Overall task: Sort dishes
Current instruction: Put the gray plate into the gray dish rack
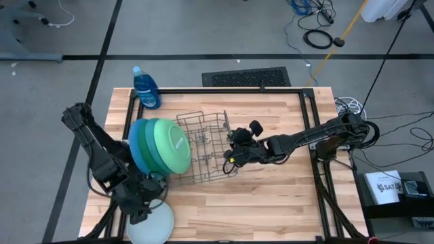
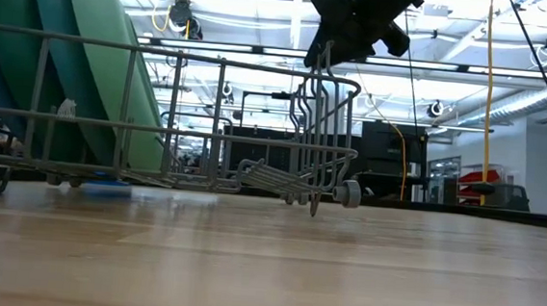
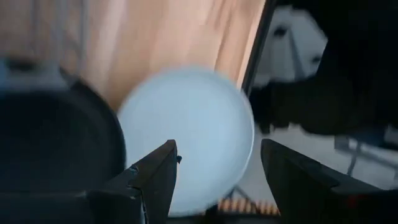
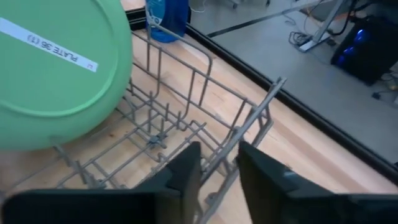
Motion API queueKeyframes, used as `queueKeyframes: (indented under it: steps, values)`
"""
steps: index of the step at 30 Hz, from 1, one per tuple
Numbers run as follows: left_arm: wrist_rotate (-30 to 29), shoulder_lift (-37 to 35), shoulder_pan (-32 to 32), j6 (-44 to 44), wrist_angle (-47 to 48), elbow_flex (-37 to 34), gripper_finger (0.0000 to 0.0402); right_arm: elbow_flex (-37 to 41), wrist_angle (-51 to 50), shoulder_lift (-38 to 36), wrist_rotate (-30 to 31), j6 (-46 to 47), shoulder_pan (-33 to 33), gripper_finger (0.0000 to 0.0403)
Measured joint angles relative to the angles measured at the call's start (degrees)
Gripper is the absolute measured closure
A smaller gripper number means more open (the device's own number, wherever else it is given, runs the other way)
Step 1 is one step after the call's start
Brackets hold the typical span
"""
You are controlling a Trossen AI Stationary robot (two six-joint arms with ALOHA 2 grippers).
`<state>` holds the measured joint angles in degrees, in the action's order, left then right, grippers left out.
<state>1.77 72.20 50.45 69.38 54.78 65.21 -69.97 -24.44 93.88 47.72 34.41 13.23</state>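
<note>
A grey wire rack (image 1: 203, 146) stands mid-table. The large blue plate (image 1: 135, 146), the dark green plate (image 1: 146, 150) and the light green plate (image 1: 173, 144) stand on edge in its left part. The pale blue-white plate (image 1: 152, 227) lies flat near the table's near edge. My left gripper (image 3: 217, 146) hovers open above the pale plate (image 3: 193, 124), touching nothing. My right gripper (image 1: 230, 154) is opening at the rack's right end wall. My right gripper has an upright wire at the top of the rack's right end wall (image 4: 221, 163) between its two fingers. The fingers come from above and from the table's right, slanting down; the low view (image 2: 331, 43) shows them on the wall's top wire loop. The rack's feet stay on the table.
A blue soap bottle (image 1: 146, 88) stands at the table's far left, behind the rack. The pale plate also shows in the left wrist view (image 3: 56, 143). A black frame rail (image 1: 224, 90) runs around the tabletop. Bare wood lies right of and nearer than the rack.
</note>
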Motion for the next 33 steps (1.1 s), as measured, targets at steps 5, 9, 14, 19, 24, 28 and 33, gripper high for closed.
queueKeyframes:
  steps: [5,9,14,19,24,28,33]
  values:
    - [7.87,4.69,0.67,0.86,-0.02,-0.02,0.0171,0.04,-0.05,-0.44,1.49,-2.50,0.02,0.0241]
    - [9.96,8.29,0.71,0.90,-1.05,-0.02,0.0171,0.07,0.24,-1.11,1.65,-5.47,0.04,0.0211]
    - [12.00,13.15,0.69,0.86,-1.10,-0.02,0.0171,0.09,1.32,-2.79,2.42,-9.55,0.13,0.0196]
    - [13.21,17.15,0.71,1.87,0.34,-0.02,0.0171,0.09,4.62,-4.15,2.96,-16.65,0.43,0.0195]
    - [12.95,17.61,0.74,4.37,0.05,-0.02,0.0171,-0.06,12.26,-4.65,1.15,-32.76,2.65,0.0195]
    - [11.55,17.21,1.52,5.23,1.96,-0.02,0.0171,-1.52,14.58,-4.66,-7.76,-42.42,5.78,0.0195]
    - [11.87,17.10,2.46,5.27,5.58,-0.02,0.0171,-1.57,17.16,-4.04,-27.28,-49.88,10.75,0.0195]
